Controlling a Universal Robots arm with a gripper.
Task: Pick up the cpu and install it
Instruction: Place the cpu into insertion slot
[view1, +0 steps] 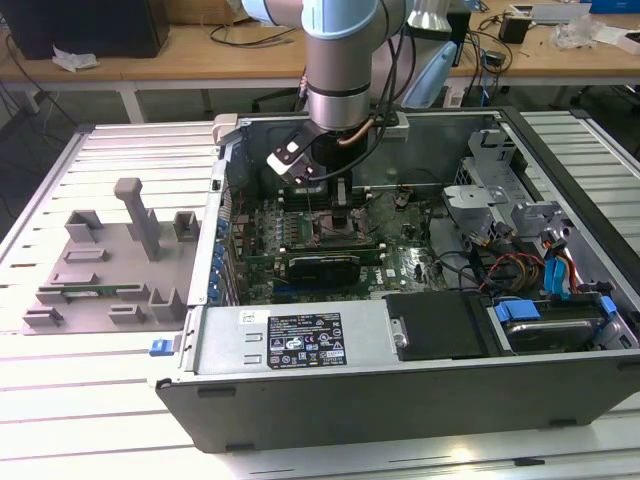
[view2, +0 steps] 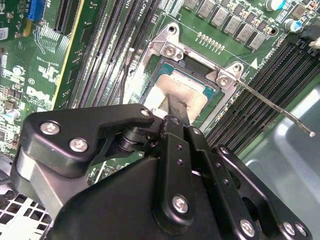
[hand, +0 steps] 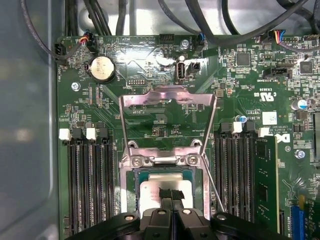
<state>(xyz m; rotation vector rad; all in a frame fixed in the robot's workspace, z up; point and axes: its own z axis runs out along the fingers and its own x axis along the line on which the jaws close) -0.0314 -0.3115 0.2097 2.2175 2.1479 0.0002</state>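
"Exterior view: what are you logging?"

"Arm is reaching straight down into the open computer case (view1: 300, 345) on the counter (view1: 100, 420). The gripper (view1: 340, 215) is hanging low over the middle of the motherboard (view1: 400, 270). The grey fixture (view1: 110, 260) is sitting outside the case, toward the exterior view's left, close beside it."

"And the cpu?"

"In both wrist views the cpu (hand: 149, 196) (view2: 197, 97) is lying flat inside the socket frame (hand: 127, 185), silver top up. The load plate (hand: 167, 100) is standing open and the lever (view2: 270, 102) is angling away from the socket."

"Gripper state?"

"Fingers are pressing together with nothing between them, so it's carrying nothing. In the first wrist view the tips are sitting over the chip's top face. I can't tell whether they're touching it or just above it."

"Which way is the chip lying from the gripper?"

"Directly beneath the tips, along the gripper's own line of reach. It's square, so there's no long axis to note, and its edges are running parallel with the frame."
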